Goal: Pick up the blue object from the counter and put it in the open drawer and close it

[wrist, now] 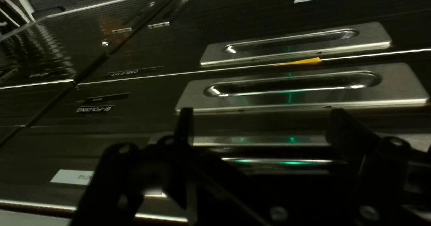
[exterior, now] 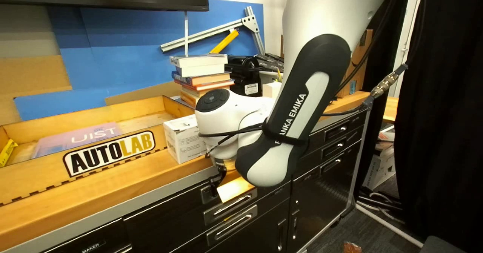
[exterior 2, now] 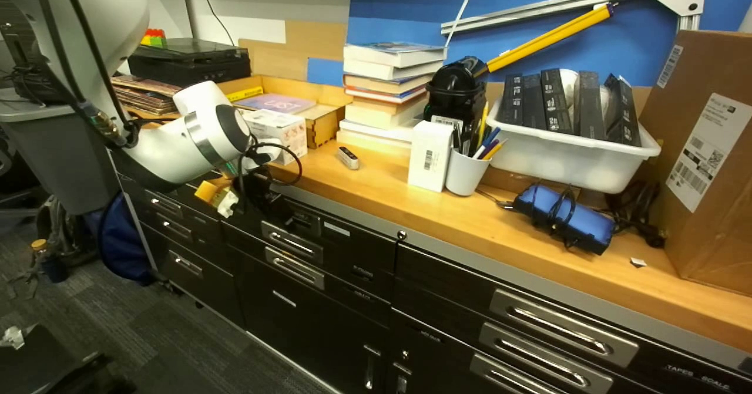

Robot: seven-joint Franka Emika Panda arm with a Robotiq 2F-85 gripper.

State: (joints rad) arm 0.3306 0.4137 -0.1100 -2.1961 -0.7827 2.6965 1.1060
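The light-blue block is out of view or hidden in all the frames. The wooden counter (exterior: 124, 185) runs over black drawer cabinets and also shows in an exterior view (exterior 2: 376, 188). My gripper (wrist: 261, 121) is open, with nothing between its fingers. In both exterior views, the gripper (exterior: 215, 185) (exterior 2: 276, 206) is at the cabinet front, just below the counter edge. In the wrist view the top drawer's silver handle (wrist: 276, 160) lies between and behind the fingers; contact cannot be told. The drawer fronts look shut, and no drawer inside shows.
Two lower drawer handles (wrist: 293, 84) (wrist: 296, 43) show in the wrist view. A white carton (exterior: 185, 143) stands on the counter beside the arm. A book stack (exterior 2: 382, 100), a white box (exterior 2: 430, 156), a pen cup (exterior 2: 464, 174) and a dark-blue cabled box (exterior 2: 564, 215) stand along the counter.
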